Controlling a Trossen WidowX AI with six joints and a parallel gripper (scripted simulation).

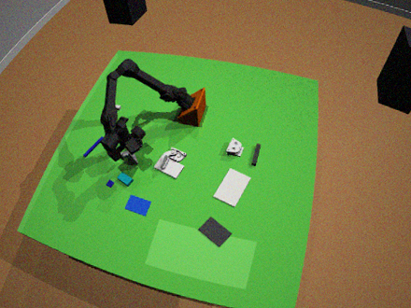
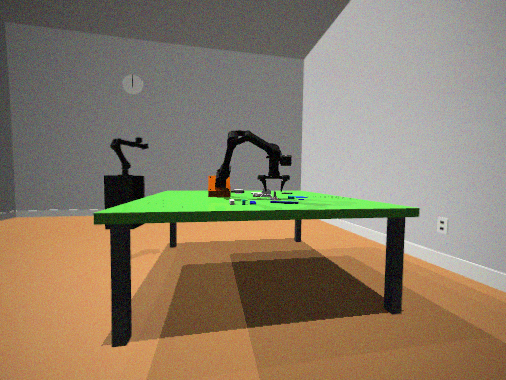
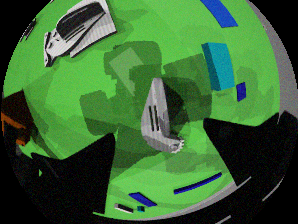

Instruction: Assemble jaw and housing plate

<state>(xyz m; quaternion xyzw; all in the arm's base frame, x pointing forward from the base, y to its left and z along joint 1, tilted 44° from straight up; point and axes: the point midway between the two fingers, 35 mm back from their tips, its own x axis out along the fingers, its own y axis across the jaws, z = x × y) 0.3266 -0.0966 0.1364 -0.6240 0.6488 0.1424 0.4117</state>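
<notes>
My jaws [image 1: 127,154] [image 2: 274,190] are spread wide with nothing between the pads, pointing down over the counter [image 1: 276,125] [image 2: 250,215] [image 3: 55,100]. The loose jaw [image 1: 130,157] [image 3: 155,117], grey with teeth at one end, lies below them, toward the counter's left edge as seen from above. In the wrist view it sits between my two fingers, one either side; that wide spread would let me come down around it without knocking it.

The base [image 1: 173,170] [image 3: 109,22], nearer the counter's middle, has its mounted jaw on it. The loose jaw is off its pin, so gripping it seems the step in hand. I would close across its narrow body, leaving the teeth free to mesh.

A white piece with two holes [image 1: 235,146], probably the housing plate, waits apart, toward the right edge. That makes sense: it should go on last, since it would cover the pins. The level closing is still undone.
</notes>
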